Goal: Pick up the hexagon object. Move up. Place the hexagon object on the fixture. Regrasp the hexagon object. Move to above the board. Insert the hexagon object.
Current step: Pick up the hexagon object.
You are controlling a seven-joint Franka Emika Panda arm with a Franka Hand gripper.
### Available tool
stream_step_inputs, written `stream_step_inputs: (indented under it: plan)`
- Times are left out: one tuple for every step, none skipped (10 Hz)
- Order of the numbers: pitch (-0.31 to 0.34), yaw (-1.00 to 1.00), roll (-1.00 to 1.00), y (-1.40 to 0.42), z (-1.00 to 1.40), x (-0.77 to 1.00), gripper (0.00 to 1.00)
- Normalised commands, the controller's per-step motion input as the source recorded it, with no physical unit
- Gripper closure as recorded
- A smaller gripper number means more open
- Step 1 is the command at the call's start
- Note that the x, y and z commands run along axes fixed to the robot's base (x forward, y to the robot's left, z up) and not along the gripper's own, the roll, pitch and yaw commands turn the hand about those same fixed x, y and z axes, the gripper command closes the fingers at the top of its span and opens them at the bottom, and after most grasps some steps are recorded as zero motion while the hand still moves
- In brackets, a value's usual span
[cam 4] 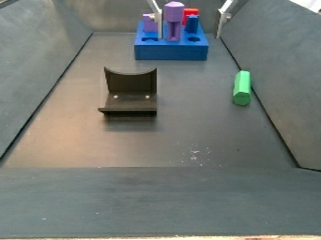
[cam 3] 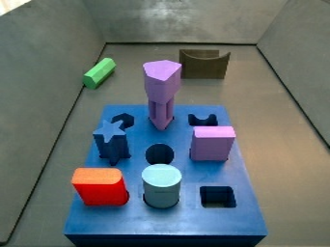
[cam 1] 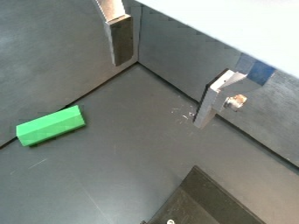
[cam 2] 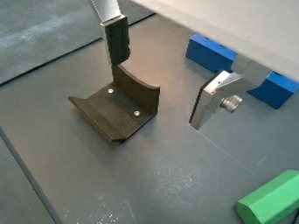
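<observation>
The green hexagon object [cam 3: 99,71] lies flat on the grey floor next to a tray wall, apart from everything; it also shows in the other side view [cam 4: 242,86] and in both wrist views [cam 1: 49,125] [cam 2: 271,199]. The dark fixture [cam 3: 204,63] stands on the floor beyond the board; it also shows in a side view [cam 4: 128,92]. In a wrist view the fixture [cam 2: 117,109] lies below the gripper [cam 2: 159,93]. The gripper [cam 1: 163,93] hangs high over the floor, open and empty. The blue board [cam 3: 168,198] also shows in the other side view [cam 4: 170,49].
On the board stand a tall purple pillar [cam 3: 161,92], a pale teal cylinder [cam 3: 161,185], a red block [cam 3: 99,185], a pink cube [cam 3: 213,143] and a blue star [cam 3: 112,135]. Sloping grey tray walls [cam 4: 38,84] enclose the floor.
</observation>
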Motion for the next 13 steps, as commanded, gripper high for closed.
stream_step_inputs:
  plan:
    - [0.0, -0.07, 0.0, 0.0, 0.0, -0.05, 0.0]
    - [-0.064, -0.31, 0.03, 0.0, -0.29, -0.51, 0.0]
    - [-0.137, -0.37, 0.0, -0.09, -0.63, -0.69, 0.0]
    - [-0.141, -0.36, 0.0, -0.29, -0.97, -0.6, 0.0]
    - [-0.091, -0.29, -0.01, -0.44, -0.99, -0.61, 0.0]
    - [-0.091, -0.27, -0.02, -0.47, -0.97, -0.61, 0.0]
    - [-0.097, -0.23, -0.01, -0.48, -0.95, -0.65, 0.0]
    - [-0.111, -0.2, -0.06, -0.33, -0.85, -0.77, 0.0]
    - [-0.114, -0.22, -0.09, -0.26, -0.8, -0.8, 0.0]
    - [-0.16, -0.22, -0.11, -0.26, -0.7, -0.76, 0.0]
    - [-0.276, -0.17, -0.13, -0.21, -0.55, -0.46, 0.0]
    - [-0.229, -0.14, -0.14, -0.04, -0.65, -0.33, 0.0]
    - [-0.18, -0.12, -0.14, 0.0, -0.72, -0.31, 0.0]
